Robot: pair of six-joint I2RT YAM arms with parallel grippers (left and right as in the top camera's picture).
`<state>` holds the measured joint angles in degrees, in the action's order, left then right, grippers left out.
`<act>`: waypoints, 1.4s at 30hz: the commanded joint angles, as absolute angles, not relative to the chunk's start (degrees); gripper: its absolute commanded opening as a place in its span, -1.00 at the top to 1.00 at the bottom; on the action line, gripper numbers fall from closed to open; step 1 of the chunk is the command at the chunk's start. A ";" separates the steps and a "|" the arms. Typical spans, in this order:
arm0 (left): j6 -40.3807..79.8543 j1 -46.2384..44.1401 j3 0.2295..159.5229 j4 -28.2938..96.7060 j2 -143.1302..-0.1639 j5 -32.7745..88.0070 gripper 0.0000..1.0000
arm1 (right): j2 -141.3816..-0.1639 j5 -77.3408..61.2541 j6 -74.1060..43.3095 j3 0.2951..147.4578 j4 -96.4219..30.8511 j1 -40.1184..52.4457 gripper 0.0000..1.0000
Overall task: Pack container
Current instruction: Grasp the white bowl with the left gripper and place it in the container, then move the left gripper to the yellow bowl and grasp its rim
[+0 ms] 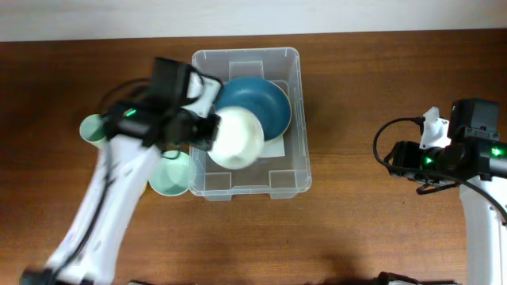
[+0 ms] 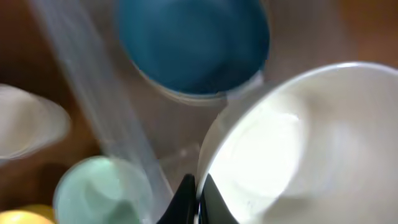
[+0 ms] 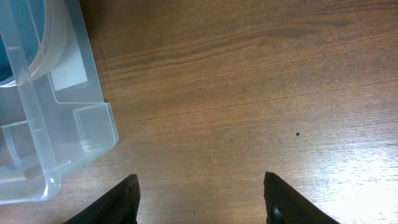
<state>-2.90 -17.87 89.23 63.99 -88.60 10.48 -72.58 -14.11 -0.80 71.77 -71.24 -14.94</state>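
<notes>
We are holding the bowl (image 1: 236, 136) over the bin (image 1: 298, 127), left gripper (image 1: 210, 129) pinching its rim, right gripper (image 3: 199, 200) gaping empty

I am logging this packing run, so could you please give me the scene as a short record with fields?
container: clear bin, mid-table
inside it: blue bowl
left gripper: shut on the rim of a white bowl, held over the container and overlapping the blue bowl
right gripper: open, empty, above bare table right of the container
outside: pale green bowl beside the container's left wall; green cup further left
</notes>
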 commanded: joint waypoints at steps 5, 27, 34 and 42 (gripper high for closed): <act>-8.71 -19.70 89.08 68.58 -103.50 10.09 1.00 | -72.10 -14.79 -0.19 71.33 -71.07 -14.52 -0.19; -8.67 -15.18 93.01 73.19 -104.33 4.32 0.42 | -72.10 -14.74 -0.16 71.33 -71.11 -14.52 -0.20; -2.76 -4.32 95.20 73.34 -90.26 -2.83 0.08 | -72.16 -14.57 -0.16 71.33 -71.07 -14.52 -0.21; 4.43 13.58 88.27 72.79 -83.13 -2.35 -0.04 | -73.93 -14.61 -0.19 71.33 -71.07 -14.52 -0.20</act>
<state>-0.05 9.45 93.14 72.82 -82.65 -2.04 -73.21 -14.11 -0.82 71.77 -71.22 -14.94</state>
